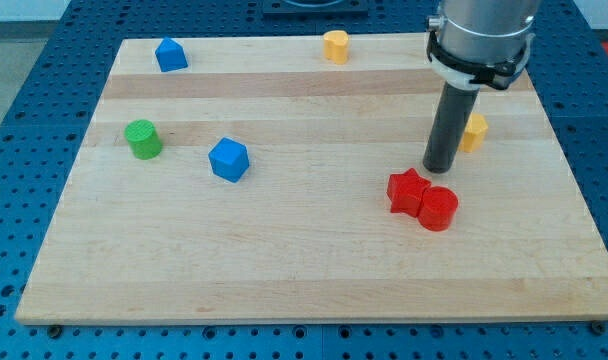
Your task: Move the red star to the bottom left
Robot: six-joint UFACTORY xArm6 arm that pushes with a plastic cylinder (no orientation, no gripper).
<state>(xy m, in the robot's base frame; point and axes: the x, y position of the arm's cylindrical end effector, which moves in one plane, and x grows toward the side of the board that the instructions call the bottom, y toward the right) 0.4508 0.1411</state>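
Observation:
The red star (pixel 408 191) lies on the wooden board (pixel 304 260) right of centre. A red cylinder (pixel 438 208) touches its right lower side. My tip (pixel 440 168) is just above and to the right of the star, close to its upper right point and above the red cylinder. The rod rises toward the view's top right into the grey arm body.
A blue cube (pixel 229 159) sits left of centre. A green cylinder (pixel 143 138) is at the left. A blue block (pixel 170 54) is at the top left. A yellow block (pixel 335 46) is at the top middle. Another yellow block (pixel 474 131) is partly hidden behind the rod.

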